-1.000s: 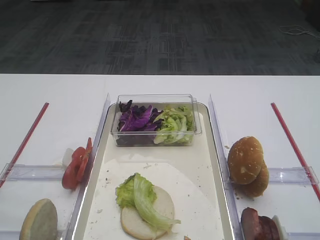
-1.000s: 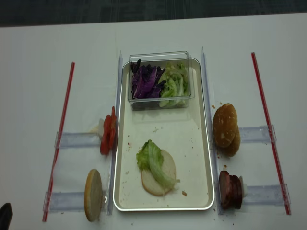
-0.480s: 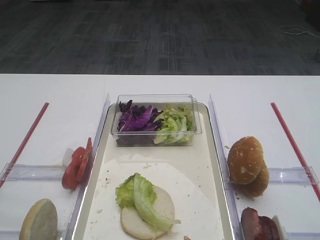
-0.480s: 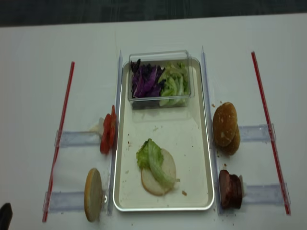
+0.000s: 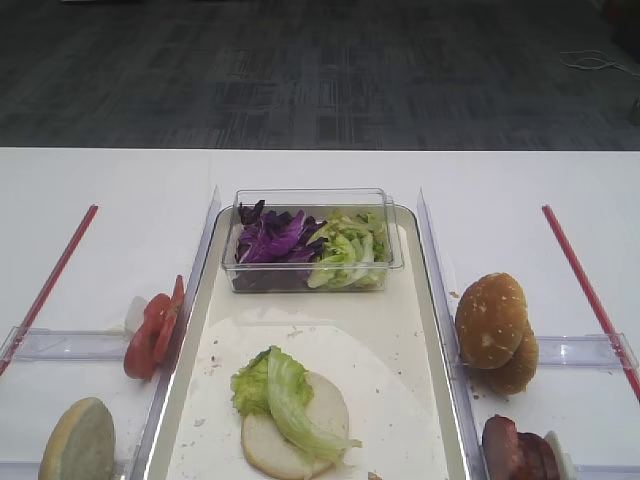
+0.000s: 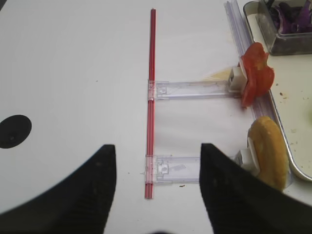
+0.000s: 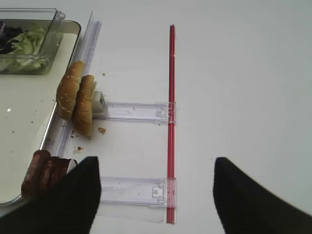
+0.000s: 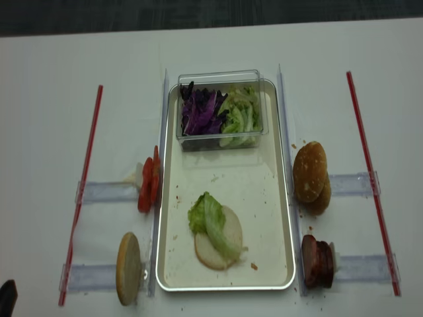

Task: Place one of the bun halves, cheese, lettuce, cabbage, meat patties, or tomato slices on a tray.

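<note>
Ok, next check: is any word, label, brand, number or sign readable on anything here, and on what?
None: no view shows any text.
Clear plastic box of purple and green leaves: no label.
Cream rectangular tray with silvery rim: unmarked.
Narrow clear plastic holders: no print visible.
Red strips: plain.

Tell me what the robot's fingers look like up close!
Each gripper has two broad black fingers. In the right wrist view, the right gripper's fingers show a fine ribbed, grippy texture. The left gripper's fingers look smooth, matte and rounded at the tips. No cables or markings show.
</note>
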### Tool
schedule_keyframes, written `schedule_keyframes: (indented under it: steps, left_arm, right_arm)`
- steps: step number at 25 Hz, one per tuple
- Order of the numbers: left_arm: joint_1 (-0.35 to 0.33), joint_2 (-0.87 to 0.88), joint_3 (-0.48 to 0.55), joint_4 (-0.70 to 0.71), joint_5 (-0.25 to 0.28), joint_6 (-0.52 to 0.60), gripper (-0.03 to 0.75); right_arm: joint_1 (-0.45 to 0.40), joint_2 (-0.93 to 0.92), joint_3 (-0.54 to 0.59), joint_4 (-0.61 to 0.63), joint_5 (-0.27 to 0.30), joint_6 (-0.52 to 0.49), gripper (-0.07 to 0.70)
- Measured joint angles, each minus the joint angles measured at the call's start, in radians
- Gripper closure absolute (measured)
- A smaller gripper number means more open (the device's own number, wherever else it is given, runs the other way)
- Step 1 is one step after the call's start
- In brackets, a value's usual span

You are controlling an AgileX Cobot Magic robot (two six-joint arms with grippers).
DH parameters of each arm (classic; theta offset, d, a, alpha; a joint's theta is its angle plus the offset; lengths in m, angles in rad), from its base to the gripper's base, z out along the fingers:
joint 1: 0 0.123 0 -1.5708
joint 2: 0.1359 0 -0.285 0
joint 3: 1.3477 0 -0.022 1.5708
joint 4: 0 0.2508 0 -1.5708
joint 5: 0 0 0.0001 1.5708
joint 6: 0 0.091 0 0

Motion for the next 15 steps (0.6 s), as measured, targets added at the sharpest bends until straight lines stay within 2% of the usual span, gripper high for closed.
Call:
schedule_keyframes:
  steps: [15]
  left_arm:
    - [0.000, 0.000, 0.000, 0.000, 0.000, 0.000, 0.323]
  right_arm:
    - [0.000, -0.042, 0.000, 0.000, 0.006, 0.004, 0.136]
